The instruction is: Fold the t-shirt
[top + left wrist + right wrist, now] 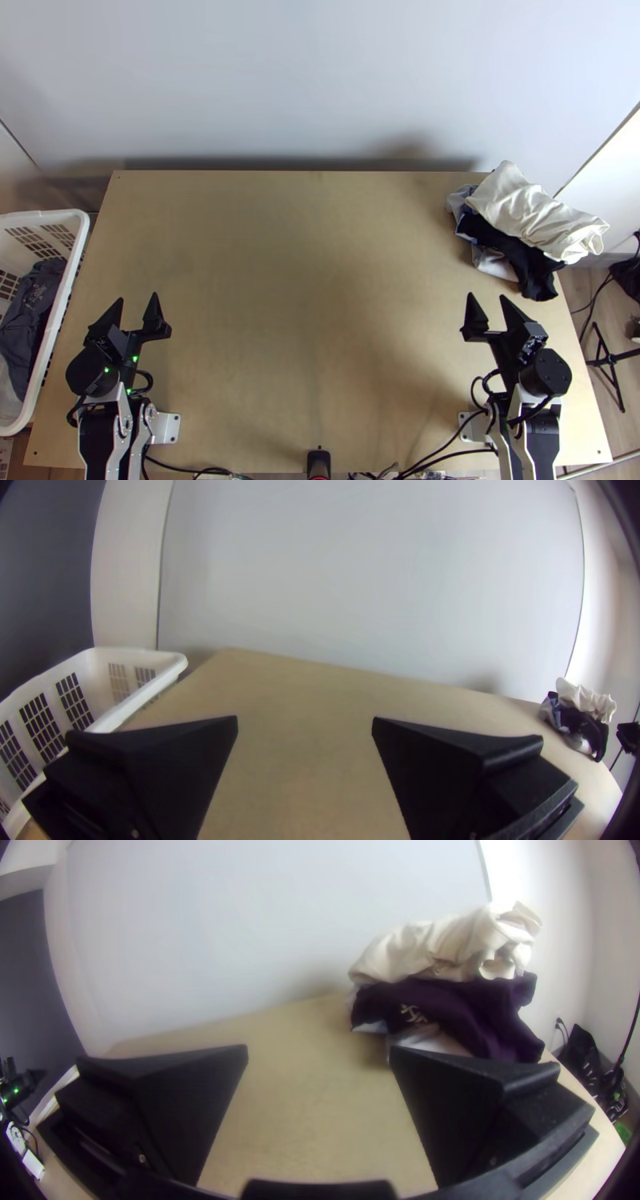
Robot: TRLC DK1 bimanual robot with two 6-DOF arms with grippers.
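T-shirt pile [530, 214] lengthwise toward near right

Diffuse light, soft shadows, dark wrist-view corners

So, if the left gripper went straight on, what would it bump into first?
Probably the pale wall behind the wooden table; the way from the left gripper looks free, though its tilt is hard to judge.
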